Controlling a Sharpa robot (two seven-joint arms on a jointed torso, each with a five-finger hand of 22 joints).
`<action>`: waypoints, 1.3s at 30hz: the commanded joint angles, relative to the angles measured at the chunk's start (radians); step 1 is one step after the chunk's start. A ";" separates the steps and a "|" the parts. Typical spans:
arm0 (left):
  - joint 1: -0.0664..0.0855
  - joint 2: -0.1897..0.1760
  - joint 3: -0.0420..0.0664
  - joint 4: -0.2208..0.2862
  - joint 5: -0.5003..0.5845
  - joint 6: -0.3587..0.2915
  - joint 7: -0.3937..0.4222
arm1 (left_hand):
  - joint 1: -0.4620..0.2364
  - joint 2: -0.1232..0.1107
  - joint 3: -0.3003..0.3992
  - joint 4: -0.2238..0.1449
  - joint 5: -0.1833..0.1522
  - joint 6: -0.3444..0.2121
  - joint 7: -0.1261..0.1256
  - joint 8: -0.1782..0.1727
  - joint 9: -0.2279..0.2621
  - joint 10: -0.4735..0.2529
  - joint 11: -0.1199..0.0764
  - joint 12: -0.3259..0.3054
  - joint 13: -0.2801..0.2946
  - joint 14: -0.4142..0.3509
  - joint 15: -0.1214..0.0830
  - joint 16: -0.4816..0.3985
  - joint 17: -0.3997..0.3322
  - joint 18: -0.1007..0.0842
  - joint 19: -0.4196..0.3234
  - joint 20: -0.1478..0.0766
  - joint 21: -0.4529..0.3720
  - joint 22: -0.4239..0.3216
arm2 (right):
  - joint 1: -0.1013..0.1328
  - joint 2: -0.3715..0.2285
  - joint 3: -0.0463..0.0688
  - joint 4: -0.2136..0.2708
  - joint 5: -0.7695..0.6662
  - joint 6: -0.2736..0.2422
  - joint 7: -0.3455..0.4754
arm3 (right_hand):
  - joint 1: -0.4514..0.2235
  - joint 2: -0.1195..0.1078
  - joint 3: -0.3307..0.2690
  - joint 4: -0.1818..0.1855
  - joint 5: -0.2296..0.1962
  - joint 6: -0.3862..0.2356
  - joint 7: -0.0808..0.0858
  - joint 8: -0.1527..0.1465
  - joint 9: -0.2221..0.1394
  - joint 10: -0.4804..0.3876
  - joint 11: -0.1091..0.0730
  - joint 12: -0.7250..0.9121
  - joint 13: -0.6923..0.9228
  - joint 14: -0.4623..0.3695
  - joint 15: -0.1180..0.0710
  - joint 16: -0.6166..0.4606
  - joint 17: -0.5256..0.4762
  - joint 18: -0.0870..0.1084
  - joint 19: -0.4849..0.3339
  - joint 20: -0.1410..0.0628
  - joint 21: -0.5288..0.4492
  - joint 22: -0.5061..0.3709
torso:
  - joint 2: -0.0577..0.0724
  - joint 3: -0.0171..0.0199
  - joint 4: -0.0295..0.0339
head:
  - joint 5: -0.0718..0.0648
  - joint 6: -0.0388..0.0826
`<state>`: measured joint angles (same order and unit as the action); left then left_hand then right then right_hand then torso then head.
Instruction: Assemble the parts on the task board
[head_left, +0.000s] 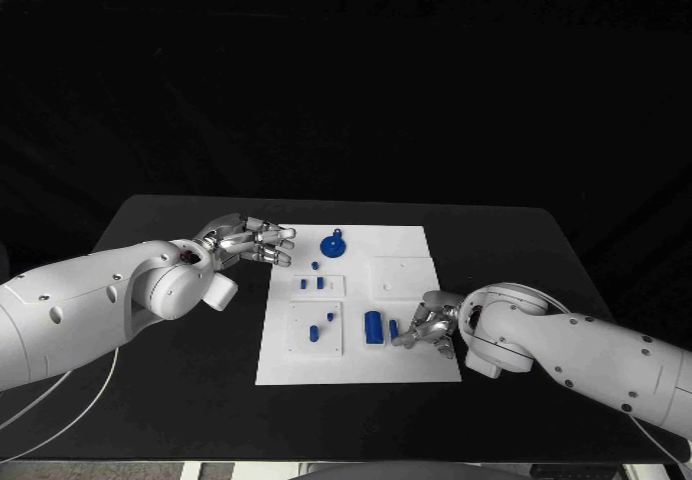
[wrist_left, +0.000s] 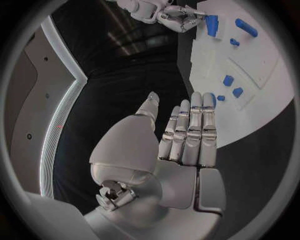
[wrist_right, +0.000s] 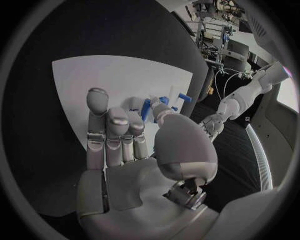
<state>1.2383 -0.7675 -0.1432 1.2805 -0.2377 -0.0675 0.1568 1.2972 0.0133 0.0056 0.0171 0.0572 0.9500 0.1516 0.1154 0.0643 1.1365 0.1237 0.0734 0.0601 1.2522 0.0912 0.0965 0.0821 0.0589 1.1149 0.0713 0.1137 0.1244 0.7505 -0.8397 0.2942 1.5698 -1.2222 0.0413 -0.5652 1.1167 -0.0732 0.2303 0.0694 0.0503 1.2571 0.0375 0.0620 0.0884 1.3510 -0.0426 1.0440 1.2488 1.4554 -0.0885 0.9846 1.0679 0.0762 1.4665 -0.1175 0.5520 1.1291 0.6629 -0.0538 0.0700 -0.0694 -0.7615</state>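
The white task board (head_left: 411, 355) lies in the middle of the black table. A blue round part with a stem (head_left: 335, 245) sits at its far end. Several small blue parts (head_left: 310, 284) lie in the middle, and a blue cylinder (head_left: 374, 327) stands nearer me. My right hand (head_left: 428, 328) is at the board's right edge beside the cylinder. Its thumb and fingertips pinch a thin blue peg (head_left: 394, 328), seen between them in the right wrist view (wrist_right: 146, 107). My left hand (head_left: 253, 242) hovers by the board's far left corner, fingers straight (wrist_left: 190, 130), holding nothing.
The black table (head_left: 173, 400) has bare room to the left and right of the board. A raised white square panel (head_left: 404, 277) takes up the board's right middle. In the left wrist view, the right hand (wrist_left: 178, 17) sits next to the blue cylinder (wrist_left: 212, 25).
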 joint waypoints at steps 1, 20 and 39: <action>-0.001 0.002 0.000 0.001 -0.001 0.016 0.003 | -0.006 0.004 -0.002 0.008 -0.001 -0.008 0.003 0.006 0.000 -0.010 0.000 0.003 0.001 -0.006 0.000 -0.005 0.001 -0.012 -0.006 0.001 0.004 -0.001 | -0.001 0.004 0.000 -0.008 -0.015 0.011 -0.017 | -0.002 0.010 0.002 -0.008 -0.002 0.004 -0.005 0.002 -0.002 0.002 -0.001 -0.002 0.001 0.004 -0.006 -0.004 0.001 -0.012 0.043 -0.002 -0.001 0.001 | 0.000 -0.0006 0.0012 | -0.001 -0.002; -0.001 0.002 0.000 0.001 -0.001 0.019 0.000 | -0.006 0.007 -0.001 0.009 -0.001 -0.008 0.003 0.006 0.000 -0.010 0.000 0.004 0.001 -0.006 0.000 -0.005 0.001 -0.012 -0.006 0.001 0.004 -0.001 | -0.001 0.033 -0.001 -0.048 -0.017 0.049 -0.030 | -0.006 0.040 0.060 -0.118 -0.002 0.000 -0.007 0.002 -0.002 -0.001 -0.001 -0.002 -0.001 0.004 -0.005 -0.006 -0.003 -0.013 0.043 0.000 -0.007 0.001 | 0.000 -0.0004 0.0002 | 0.000 -0.002; -0.001 0.008 0.001 -0.029 0.027 -0.049 0.058 | 0.007 0.008 0.003 -0.002 -0.001 0.006 -0.002 0.011 0.001 -0.004 -0.003 0.004 0.001 -0.005 -0.001 -0.004 0.002 -0.012 -0.006 0.000 0.005 -0.001 | 0.039 0.015 0.046 -0.143 0.261 -0.142 0.318 | 0.024 0.021 -0.269 0.022 0.085 -0.092 0.026 0.002 0.026 -0.029 0.022 -0.011 -0.032 -0.007 0.007 -0.036 -0.040 0.011 0.037 0.015 -0.065 -0.015 | -0.006 -0.0043 -0.0026 | -0.015 0.047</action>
<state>1.2383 -0.7621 -0.1440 1.2562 -0.2331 -0.0795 0.1678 1.3007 0.0167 0.0060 0.0167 0.0572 0.9509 0.1507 0.1219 0.0643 1.1365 0.1237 0.0734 0.0601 1.2522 0.0912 0.0965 0.0821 0.0588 1.1150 0.0713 0.1137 0.1239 0.7779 -0.8283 0.3373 1.4456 -1.0852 -0.0265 -0.4074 1.1413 -0.0578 -0.0377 0.0985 0.1318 1.1607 0.0634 0.0609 0.1134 1.3290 -0.0180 1.0374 1.2177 1.4540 -0.0831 0.9516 1.0300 0.0761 1.4667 -0.1065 0.4927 1.1168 0.6592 -0.0562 0.0686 -0.0809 -0.7267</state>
